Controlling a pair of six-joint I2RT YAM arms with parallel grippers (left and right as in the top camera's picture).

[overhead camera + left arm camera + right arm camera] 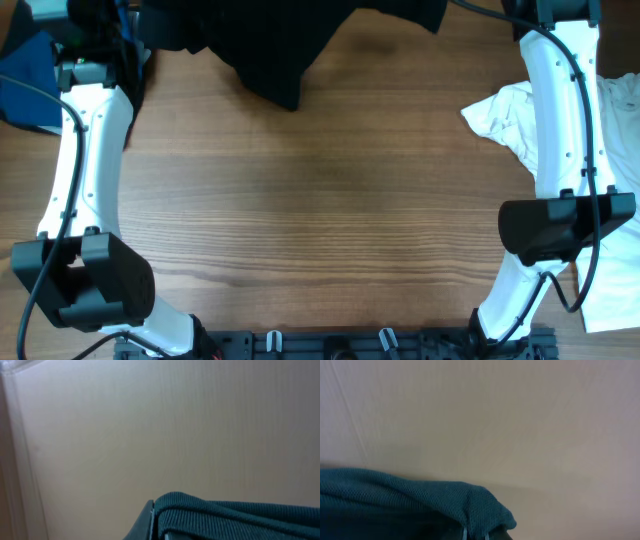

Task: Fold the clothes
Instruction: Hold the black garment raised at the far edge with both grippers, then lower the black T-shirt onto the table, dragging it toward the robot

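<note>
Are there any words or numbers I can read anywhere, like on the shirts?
None can be read. The black T-shirt shows no logo or lettering from this side. The white shirt and the blue cloth show only plain fabric. Both wrist views show cloth against a plain pale background, with no writing.

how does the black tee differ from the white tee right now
Colour: the black T-shirt is dark, the white T-shirt pale.
Place: the black T-shirt is held up over the far side of the table. The white T-shirt lies at the right, partly under the right arm.
Grip: the left pincer and right pincer are each shut on dark fabric, apparently the black T-shirt. Nothing holds the white T-shirt.
Both are bunched and unfolded.
</note>
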